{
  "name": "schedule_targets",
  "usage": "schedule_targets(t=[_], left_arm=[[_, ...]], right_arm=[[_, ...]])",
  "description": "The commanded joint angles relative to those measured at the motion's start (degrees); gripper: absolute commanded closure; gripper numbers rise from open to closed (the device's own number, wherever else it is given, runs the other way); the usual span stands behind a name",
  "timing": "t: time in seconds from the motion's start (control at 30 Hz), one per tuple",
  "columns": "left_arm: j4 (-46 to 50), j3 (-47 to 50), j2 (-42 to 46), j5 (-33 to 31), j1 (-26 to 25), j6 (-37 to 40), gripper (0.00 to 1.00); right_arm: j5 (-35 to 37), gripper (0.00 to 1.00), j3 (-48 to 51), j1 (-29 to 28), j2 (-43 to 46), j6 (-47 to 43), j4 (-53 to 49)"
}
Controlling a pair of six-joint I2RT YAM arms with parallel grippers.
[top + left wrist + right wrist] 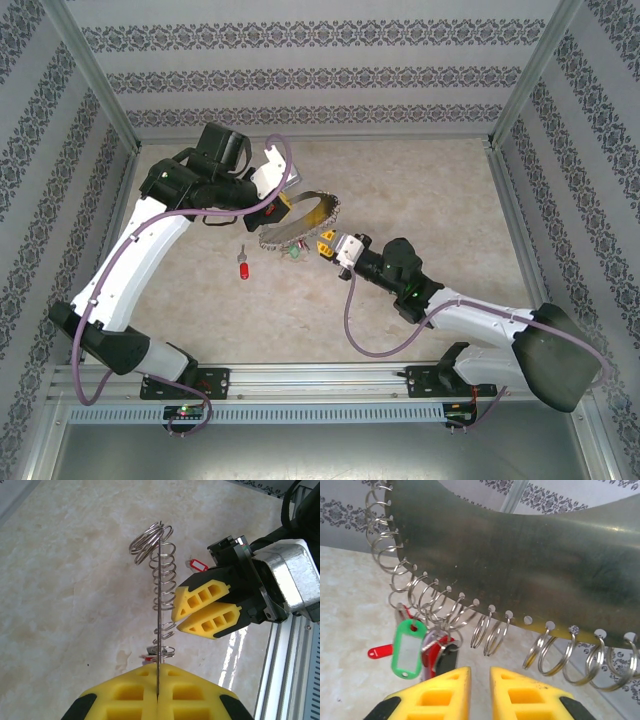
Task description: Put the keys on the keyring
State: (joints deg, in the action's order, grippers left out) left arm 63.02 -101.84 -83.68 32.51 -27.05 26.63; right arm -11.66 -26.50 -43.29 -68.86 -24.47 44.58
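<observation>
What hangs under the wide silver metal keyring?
Along the keyring edge hang small silver split rings and a green plastic tag. Red tags behind it are partly covered; their count is unclear.

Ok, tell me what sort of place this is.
Probably a robot test booth, not a home or workshop: a pale stone-look table boxed in by patterned wall panels on metal posts, with two robot arms bolted to a rail at its near edge.

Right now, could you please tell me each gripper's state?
Left gripper: closed on the keyring.
Right gripper: slightly open, nothing seen between its fingers.
</observation>
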Motion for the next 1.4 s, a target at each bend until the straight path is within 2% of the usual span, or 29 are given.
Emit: schedule_targets(t=[0.0, 0.27, 0.5, 0.93, 1.37], left_arm=[[-1.26, 0.30, 1.90, 1.24, -0.68, 1.25, 1.00], [-1.41, 0.83, 2.31, 1.16, -0.73, 1.23, 1.00], [-2.42, 1.46, 2.92, 1.38, -0.73, 1.05, 1.00], [-3.15, 2.65, 4.47, 1.43, -0.78, 0.53, 1.00], [-3.24, 3.05, 5.33, 1.55, -0.85, -0.05, 1.00]], right_arm=[[0.76, 0.82, -1.51, -0.71, -0.83, -0.80, 4.09], [-1.70, 0.84, -2.02, -0.75, -1.32, -0.33, 3.56], [-2.56, 0.89, -2.39, -2.03, -2.14, 0.43, 3.59], [-2.84, 0.90, -3.91, -3.56, -4.04, 0.21, 3.84], [4.08, 0.85, -3.83, -6.23, -5.93, -1.70, 7.61]])
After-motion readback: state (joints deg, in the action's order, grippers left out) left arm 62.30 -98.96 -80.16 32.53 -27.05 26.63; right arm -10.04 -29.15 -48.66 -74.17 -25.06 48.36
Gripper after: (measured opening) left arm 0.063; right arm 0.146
